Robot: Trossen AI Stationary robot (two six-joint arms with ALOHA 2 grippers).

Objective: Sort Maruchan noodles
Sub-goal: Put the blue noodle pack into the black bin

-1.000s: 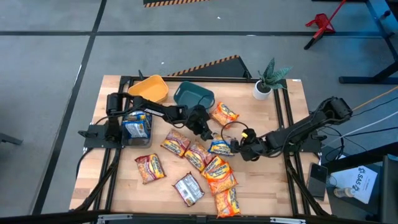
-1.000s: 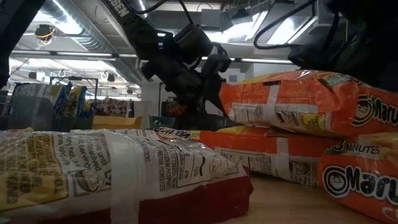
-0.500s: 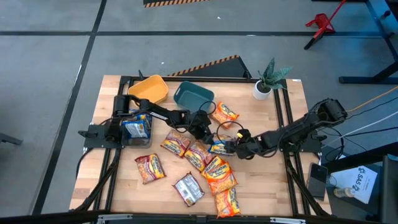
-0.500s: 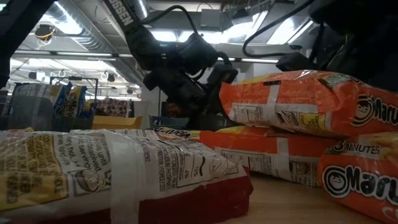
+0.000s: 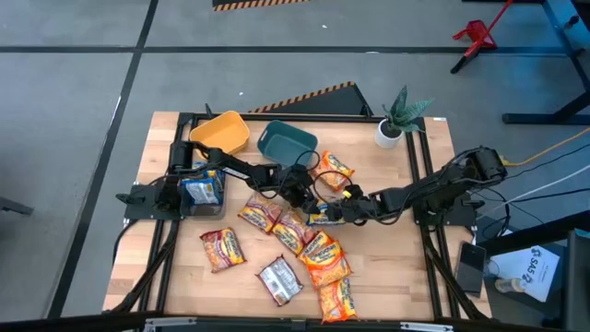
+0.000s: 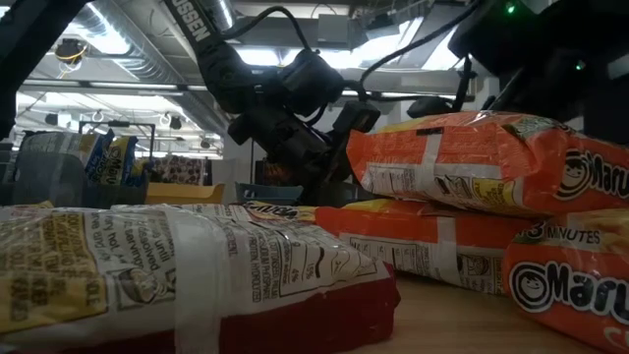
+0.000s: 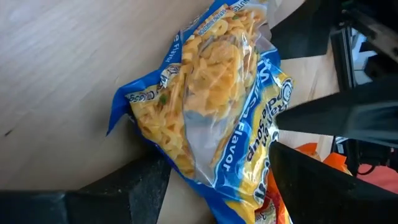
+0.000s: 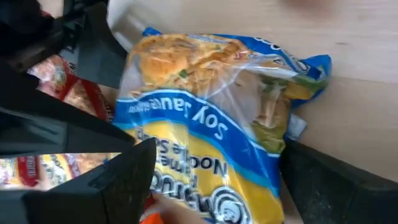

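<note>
Over the last second the right gripper point(image 5: 334, 210) has slid in across the table to the blue packet point(image 5: 322, 218) mid-table, meeting the left gripper point(image 5: 304, 196) there — both claws spread wide, straddling it, neither gripping — a pickup looks imminent

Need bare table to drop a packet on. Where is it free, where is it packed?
Free: the table's near left corner, beside the red packet, and the near right corner below the right arm. Packed: the middle, where both open claws, left and right, flank the blue packet.
</note>
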